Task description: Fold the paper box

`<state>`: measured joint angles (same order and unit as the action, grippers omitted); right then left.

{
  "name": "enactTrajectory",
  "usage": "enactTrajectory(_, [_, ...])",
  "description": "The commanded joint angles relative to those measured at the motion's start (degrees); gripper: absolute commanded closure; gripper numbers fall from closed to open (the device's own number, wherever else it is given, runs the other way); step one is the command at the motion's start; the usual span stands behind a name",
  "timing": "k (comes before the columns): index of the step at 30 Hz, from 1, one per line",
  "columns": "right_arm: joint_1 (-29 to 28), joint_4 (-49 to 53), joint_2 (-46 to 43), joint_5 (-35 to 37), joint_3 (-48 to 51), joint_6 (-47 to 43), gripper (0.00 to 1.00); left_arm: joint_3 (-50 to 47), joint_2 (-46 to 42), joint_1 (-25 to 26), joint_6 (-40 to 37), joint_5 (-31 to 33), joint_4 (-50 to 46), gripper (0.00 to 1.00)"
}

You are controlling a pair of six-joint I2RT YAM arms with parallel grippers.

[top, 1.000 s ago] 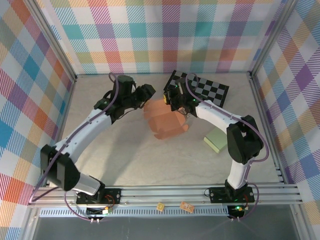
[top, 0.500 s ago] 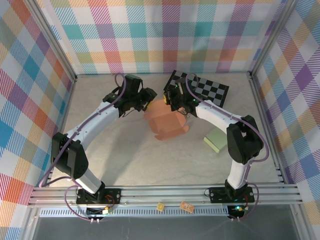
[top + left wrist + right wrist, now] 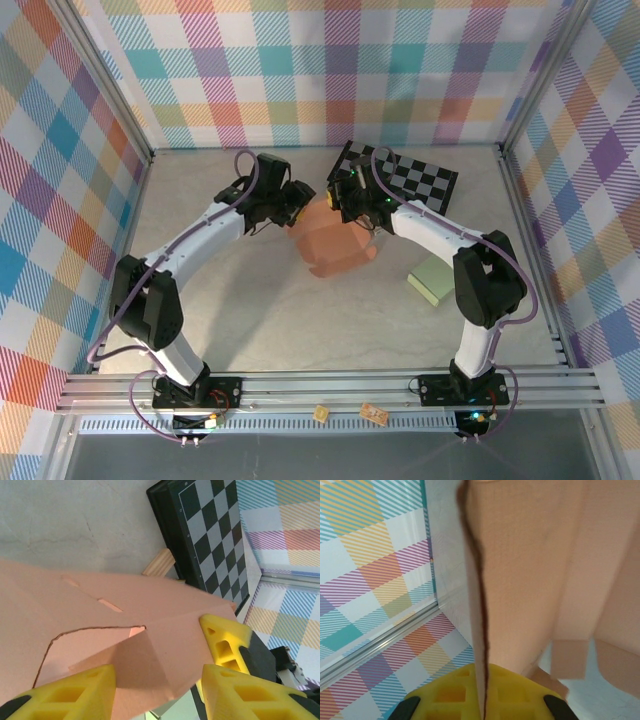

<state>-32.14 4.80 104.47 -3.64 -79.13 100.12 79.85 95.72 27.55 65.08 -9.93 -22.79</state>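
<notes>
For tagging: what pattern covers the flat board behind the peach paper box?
Black-and-white checkered board; left wrist view.

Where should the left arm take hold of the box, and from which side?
The thin free edge of the box facing the left gripper, approached from the left, opposite where the right gripper pinches it. That edge lies between the open fingers, and flat paper suits a pinch.

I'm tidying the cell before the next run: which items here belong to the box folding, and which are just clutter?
In use: paper box, pinched by the right gripper.
Lying about: checkerboard, green pad, wooden block.
</notes>
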Motion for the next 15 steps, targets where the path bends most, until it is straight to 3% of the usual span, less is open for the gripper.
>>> enactTrajectory(1, [0.15, -1.15, 0.69, -0.93, -1.29, 0.65, 1.0, 1.33, 1.43, -0.15, 2.17, -1.58, 2.03, 0.52])
enactTrajectory(8, [-0.64, -1.62, 0.61, -1.11, -1.29, 0.2, 1.0, -0.04, 1.65, -0.3, 5.41, -0.35, 5.72, 0.56])
enactTrajectory(15, [-1.26, -2.03, 0.37, -0.94, 0.19, -0.51, 1.0, -1.76, 1.81, -1.08, 9.85, -0.48, 12.53, 0.72])
